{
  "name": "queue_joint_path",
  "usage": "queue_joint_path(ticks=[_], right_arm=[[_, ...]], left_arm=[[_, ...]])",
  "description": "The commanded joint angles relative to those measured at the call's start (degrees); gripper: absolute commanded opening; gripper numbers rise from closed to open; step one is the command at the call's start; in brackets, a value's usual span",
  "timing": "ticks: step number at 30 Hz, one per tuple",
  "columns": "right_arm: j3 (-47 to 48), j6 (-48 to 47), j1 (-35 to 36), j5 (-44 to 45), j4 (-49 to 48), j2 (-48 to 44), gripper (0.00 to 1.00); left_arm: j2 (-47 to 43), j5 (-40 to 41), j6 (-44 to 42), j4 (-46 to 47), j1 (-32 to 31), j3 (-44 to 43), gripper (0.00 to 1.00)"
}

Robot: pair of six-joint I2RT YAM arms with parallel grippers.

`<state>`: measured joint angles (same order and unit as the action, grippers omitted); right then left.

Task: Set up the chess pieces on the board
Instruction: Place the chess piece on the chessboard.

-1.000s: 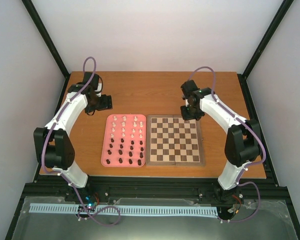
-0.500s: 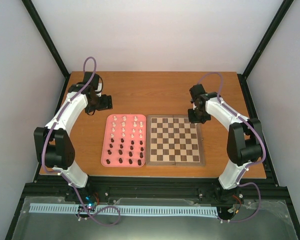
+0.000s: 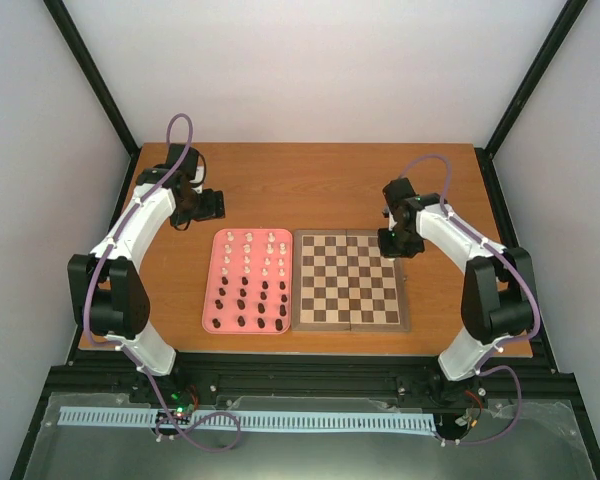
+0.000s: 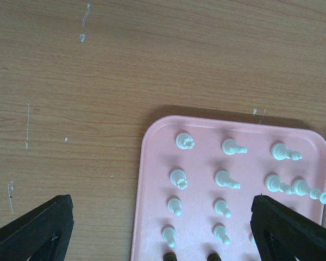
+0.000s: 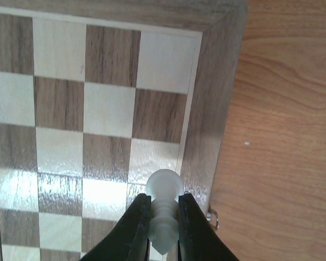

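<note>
Chess pieces (image 3: 248,280), nearly the whole set, are standing in rows on the pink tray (image 3: 209,300), cream ones toward twelve o'clock and dark ones toward six. That tray lies just beside the board (image 3: 348,285), at its nine o'clock. Whether the edges touch, I can't tell from here.

Look at the board itself: from above, not one square carries a piece. So I'd say the setup has barely begun, with almost the full set left to carry across and place.

But here's one on its way! A white piece (image 5: 164,187) with a pointed head, possibly a bishop, is pinched in the right gripper (image 5: 163,209), whose fingers (image 5: 138,217) are pressed in on its stem while the base pokes out past the tips. It hangs over the board's one o'clock corner, above the outermost squares right by the brown border. I can't tell if its base has met the wood yet.

The right arm has its elbow swung out to three o'clock, the forearm reaching inward and the wrist tipped down over that corner.

Over on the other side, the left arm is stretched along the table (image 3: 310,180) edge. The left gripper (image 3: 208,204) sits at the tray's eleven o'clock with its jaws spread wide and nothing between them, and its camera looks down at the tray's far corner and the cream rows.
</note>
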<state>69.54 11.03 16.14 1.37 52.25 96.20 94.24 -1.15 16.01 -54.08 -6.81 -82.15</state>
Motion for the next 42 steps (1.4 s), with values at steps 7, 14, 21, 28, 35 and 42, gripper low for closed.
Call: queue_joint_path(ticks=[7,14,21,28,35,42], right_arm=[[-3.52,1.22,-0.19,-1.87,3.19,-5.57,0.03],[-5.86,2.47,0.94,-3.57,1.55,-6.0,0.03],[-5.35,3.07,0.98,-3.28,-0.22,-3.93,0.03],[-5.64,2.88,1.04,-4.17,-0.33,-2.53,0.03],[-4.9,2.69,0.99,-3.86,-0.03,-1.2,0.04],[-4.14,2.81,1.07,-3.9,-0.17,0.09,0.07]], left_arm=[[0.66,-0.53,-0.45,-0.91,0.03,-2.35,1.0],[0.77,-0.35,-0.53,-0.86,0.04,-2.36,1.0],[0.77,-0.43,-0.54,-0.94,0.04,-2.5,1.0],[0.86,-0.43,-0.54,-0.88,0.04,-2.21,1.0],[1.12,-0.52,-0.59,-0.75,0.04,-2.17,1.0],[1.15,-0.77,-0.54,-0.68,0.04,-2.0,1.0]])
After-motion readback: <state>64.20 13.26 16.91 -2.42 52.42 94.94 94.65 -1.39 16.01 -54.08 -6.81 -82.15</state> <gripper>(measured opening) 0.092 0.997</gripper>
